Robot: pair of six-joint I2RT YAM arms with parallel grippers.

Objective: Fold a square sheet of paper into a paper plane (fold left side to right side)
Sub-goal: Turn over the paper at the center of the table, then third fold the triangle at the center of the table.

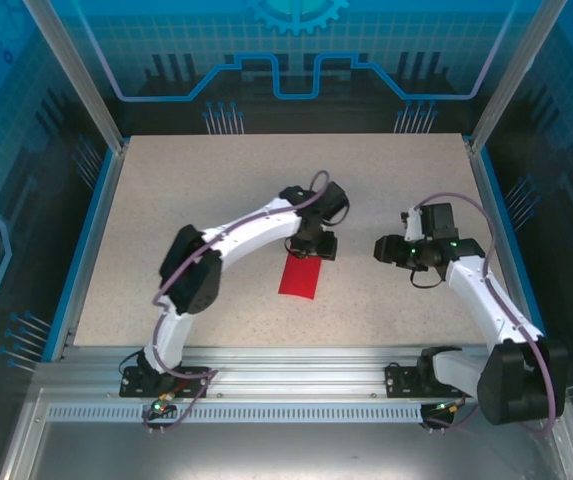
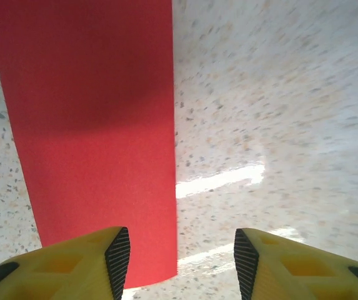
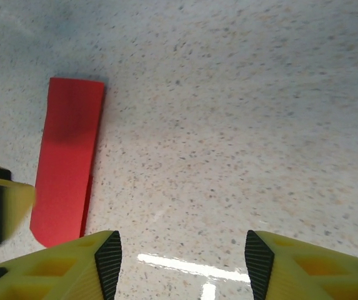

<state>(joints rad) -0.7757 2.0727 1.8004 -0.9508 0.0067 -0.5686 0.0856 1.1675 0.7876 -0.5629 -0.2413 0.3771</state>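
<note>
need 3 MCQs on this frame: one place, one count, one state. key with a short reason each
1. In the right wrist view, where is the red paper relative to the right gripper?
A) left of its fingers
B) between its fingers
C) right of its fingers

2. How many pieces of red paper lie on the table?
A) one
B) two
C) three

3. What state is the left gripper in?
A) shut on the paper
B) open, clamping nothing
C) shut and empty

Key:
1 A: the paper lies out past the left finger, with bare table between the fingers.
2 A: the top view shows a single red rectangle.
3 B: its fingers stand apart, and the paper lies flat on the table beneath one of them.
</note>
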